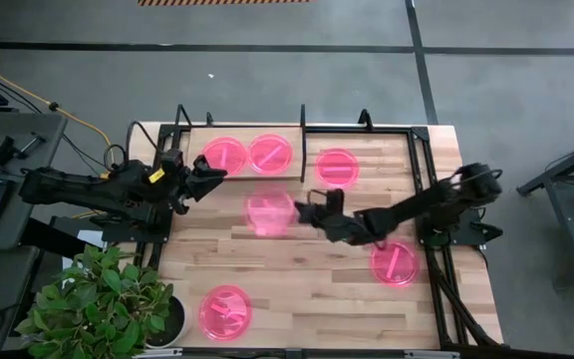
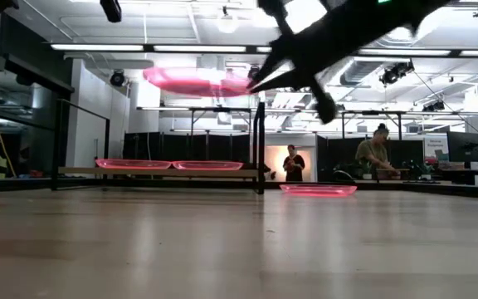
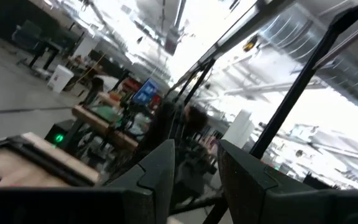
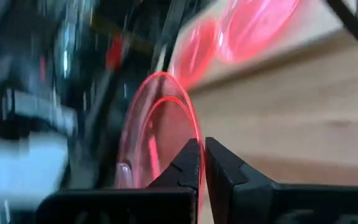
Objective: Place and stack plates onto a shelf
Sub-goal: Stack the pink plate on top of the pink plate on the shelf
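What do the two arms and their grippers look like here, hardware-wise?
Both arms are dark, near-black, jointed and slim, with black cabling along the links. The left arm carries a small yellow marking near its wrist. Left gripper and right gripper each end in two angular black fingers.

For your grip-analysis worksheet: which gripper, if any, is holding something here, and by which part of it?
The right gripper holds a pink plate by its rim, pinched between its fingers, lifted above the table. The left gripper holds nothing.
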### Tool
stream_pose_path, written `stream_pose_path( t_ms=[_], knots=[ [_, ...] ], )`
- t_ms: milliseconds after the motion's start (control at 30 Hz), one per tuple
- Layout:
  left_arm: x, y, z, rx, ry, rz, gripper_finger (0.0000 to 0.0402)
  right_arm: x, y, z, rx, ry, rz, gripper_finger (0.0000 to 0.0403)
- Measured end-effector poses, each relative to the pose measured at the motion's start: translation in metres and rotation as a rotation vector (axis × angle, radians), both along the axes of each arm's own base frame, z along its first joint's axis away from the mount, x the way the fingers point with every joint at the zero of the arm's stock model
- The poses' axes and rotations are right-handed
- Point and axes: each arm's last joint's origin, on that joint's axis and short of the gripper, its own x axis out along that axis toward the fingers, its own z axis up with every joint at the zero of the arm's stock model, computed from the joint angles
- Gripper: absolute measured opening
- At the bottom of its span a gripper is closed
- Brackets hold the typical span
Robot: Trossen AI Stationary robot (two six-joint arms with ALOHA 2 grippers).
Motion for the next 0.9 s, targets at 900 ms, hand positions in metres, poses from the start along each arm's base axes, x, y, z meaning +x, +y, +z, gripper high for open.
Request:
stream_pose_path(
  t_ms=[900],
  knots=[
    [-0.026, -0.001, 0.025, 0.018, -0.26, -0.089, 0.0111, 0.1, -0.119, -0.021, 0.241, -0.056, -0.73, 0.0]
  ],
)
